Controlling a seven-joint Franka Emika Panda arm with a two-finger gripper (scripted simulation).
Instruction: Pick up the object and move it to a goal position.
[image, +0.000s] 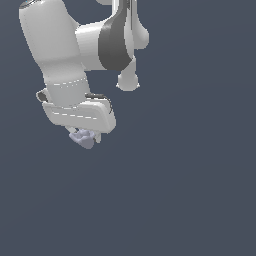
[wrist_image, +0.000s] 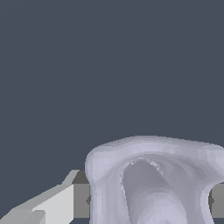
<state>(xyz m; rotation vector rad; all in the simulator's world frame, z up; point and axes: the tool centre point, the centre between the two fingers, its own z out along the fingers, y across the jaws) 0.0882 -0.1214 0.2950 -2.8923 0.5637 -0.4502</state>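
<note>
Gripper (image: 86, 136): white, at the arm's lower end, at about ten o'clock from the exterior view's centre; closed on the object, fingers wide apart.

Object (image: 82, 138): pale lavender-grey lump, lodged between the fingers, protruding just below them. In the wrist view the object (wrist_image: 153, 183) spans the gap, touching a finger (wrist_image: 81, 194) on each side.

Surroundings: uniform dark slate-blue ground; whether it is a worktop cannot be told.

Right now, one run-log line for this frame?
phase: carry | gripper: shut on object | object: between fingers, lower middle and right of wrist view | goal: not visible
</note>
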